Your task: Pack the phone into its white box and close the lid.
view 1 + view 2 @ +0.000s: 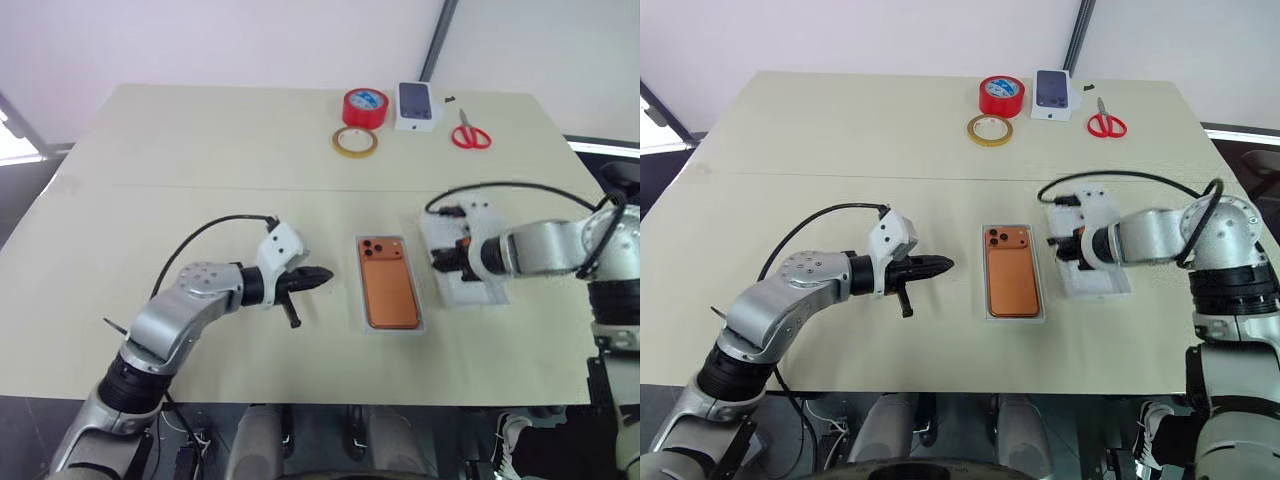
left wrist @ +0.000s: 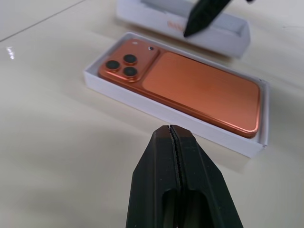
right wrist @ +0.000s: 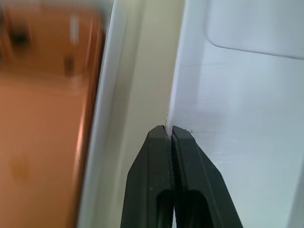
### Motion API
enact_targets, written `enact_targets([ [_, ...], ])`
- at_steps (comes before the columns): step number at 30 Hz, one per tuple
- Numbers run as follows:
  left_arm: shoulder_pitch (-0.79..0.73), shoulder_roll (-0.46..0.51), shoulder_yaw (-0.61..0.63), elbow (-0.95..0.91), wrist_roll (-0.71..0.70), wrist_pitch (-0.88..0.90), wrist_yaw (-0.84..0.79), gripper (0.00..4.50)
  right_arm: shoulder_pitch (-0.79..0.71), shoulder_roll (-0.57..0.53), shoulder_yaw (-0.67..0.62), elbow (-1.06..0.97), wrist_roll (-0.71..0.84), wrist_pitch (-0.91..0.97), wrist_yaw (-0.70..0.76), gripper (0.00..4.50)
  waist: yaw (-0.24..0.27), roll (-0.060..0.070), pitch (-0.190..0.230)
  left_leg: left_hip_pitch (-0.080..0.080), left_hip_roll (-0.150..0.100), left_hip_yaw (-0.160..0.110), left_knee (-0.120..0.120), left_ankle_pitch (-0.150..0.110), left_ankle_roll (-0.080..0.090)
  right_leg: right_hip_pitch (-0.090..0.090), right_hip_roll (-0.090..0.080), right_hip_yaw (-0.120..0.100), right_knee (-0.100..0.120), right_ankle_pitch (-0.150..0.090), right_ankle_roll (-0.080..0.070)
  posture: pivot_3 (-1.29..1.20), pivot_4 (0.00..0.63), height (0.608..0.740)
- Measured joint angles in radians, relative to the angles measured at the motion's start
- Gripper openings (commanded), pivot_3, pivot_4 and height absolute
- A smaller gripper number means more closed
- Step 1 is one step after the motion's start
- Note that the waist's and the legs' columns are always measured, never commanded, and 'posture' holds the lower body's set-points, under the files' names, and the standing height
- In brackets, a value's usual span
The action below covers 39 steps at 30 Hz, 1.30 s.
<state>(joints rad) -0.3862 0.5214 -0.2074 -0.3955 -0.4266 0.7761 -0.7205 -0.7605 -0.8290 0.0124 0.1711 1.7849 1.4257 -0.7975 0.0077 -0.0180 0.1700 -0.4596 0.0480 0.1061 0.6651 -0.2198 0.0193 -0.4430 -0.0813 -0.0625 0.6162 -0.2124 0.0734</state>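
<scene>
Sitting face-down in its box (image 1: 391, 325), the phone (image 1: 388, 284) is already packed, and the lid (image 1: 1092, 262) just to its right is the thing being gone after.

Camera lenses point toward the far edge of the table (image 1: 200, 140), and the box rim shows all round the phone, so it looks fully seated. The right gripper (image 3: 169, 130) has its fingers pinched together at the lid's near wall, seemingly on that thin edge (whether the wall is truly caught between them, I cannot tell; the wrist covers most of the lid from above). The left gripper (image 1: 318, 276) hovers clenched and empty, left of the box, probably ready to steady it. Far off lie tape rolls (image 1: 362, 118), scissors (image 1: 469, 134) and a small printed box (image 1: 417, 106).
</scene>
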Motion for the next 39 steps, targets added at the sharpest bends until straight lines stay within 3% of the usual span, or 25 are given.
enact_targets([
  [5,0.024,0.002,0.091,0.038,-0.001,-0.001,0.031,0.00,-0.103,0.065,-0.048,0.008,0.134,-0.161,-0.064,0.05,-0.006,0.000,0.000,0.000,0.001,0.000,0.000,0.000,0.000,0.000,0.001,0.000,0.000,0.000,0.001,0.00,0.150,0.740],
  [9,0.027,0.011,0.179,0.098,0.000,-0.009,0.051,0.00,-0.108,0.389,-0.173,-0.089,0.162,-0.232,-0.019,0.05,-0.019,0.001,0.000,0.000,0.004,-0.001,-0.001,0.000,0.000,-0.001,0.002,0.000,0.003,0.002,0.004,0.00,0.150,0.740],
  [14,0.026,0.030,0.221,0.127,0.000,-0.021,0.051,0.00,-0.004,0.750,-0.224,-0.290,0.164,-0.329,-0.087,0.05,-0.016,0.002,0.000,-0.001,0.003,-0.002,-0.001,0.000,0.000,-0.001,0.000,-0.001,0.004,0.002,0.004,0.00,0.150,0.740],
  [18,0.022,0.036,0.225,0.126,0.000,-0.021,0.042,0.00,0.154,0.847,-0.182,-0.395,0.165,-0.361,-0.152,0.05,-0.016,0.002,-0.001,-0.001,0.001,-0.002,0.000,0.000,0.000,0.001,-0.002,-0.001,0.001,0.001,0.003,0.00,0.150,0.740],
  [22,0.023,0.038,0.202,0.093,-0.001,-0.017,0.024,0.00,0.325,0.762,-0.127,-0.418,0.164,-0.327,-0.109,0.05,-0.020,0.002,0.000,-0.001,0.001,-0.001,0.000,0.000,0.000,0.001,-0.002,0.000,0.000,0.000,0.000,0.00,0.150,0.740],
  [27,0.030,0.027,0.146,0.044,-0.034,0.004,-0.009,0.00,0.325,0.596,-0.121,-0.380,0.176,-0.258,0.085,0.05,-0.024,0.003,-0.001,0.001,0.003,-0.001,-0.001,0.000,0.000,0.001,0.000,0.000,0.001,-0.001,0.000,0.00,0.150,0.740],
  [30,0.029,0.020,0.124,0.028,-0.049,0.016,-0.025,0.00,0.314,0.497,-0.109,-0.344,0.181,-0.220,0.183,0.99,-0.023,0.004,-0.001,0.001,0.003,-0.001,-0.002,0.000,0.000,0.001,0.000,0.000,0.001,-0.001,0.000,0.00,0.150,0.740],
  [37,0.020,-0.015,0.048,0.030,-0.053,0.023,-0.037,0.00,0.257,0.261,-0.061,-0.259,0.172,-0.138,0.368,4.47,-0.018,0.004,0.000,0.001,0.002,-0.001,-0.001,0.000,0.000,0.000,0.000,0.001,0.001,-0.001,0.000,0.00,0.150,0.740],
  [39,0.014,-0.031,0.023,0.034,-0.051,0.023,-0.036,0.00,0.191,0.160,-0.058,-0.260,0.166,-0.121,0.422,4.47,-0.018,0.004,0.000,0.001,0.002,-0.001,-0.001,0.000,0.000,0.000,0.000,0.001,0.001,-0.001,0.000,0.00,0.150,0.740],
])
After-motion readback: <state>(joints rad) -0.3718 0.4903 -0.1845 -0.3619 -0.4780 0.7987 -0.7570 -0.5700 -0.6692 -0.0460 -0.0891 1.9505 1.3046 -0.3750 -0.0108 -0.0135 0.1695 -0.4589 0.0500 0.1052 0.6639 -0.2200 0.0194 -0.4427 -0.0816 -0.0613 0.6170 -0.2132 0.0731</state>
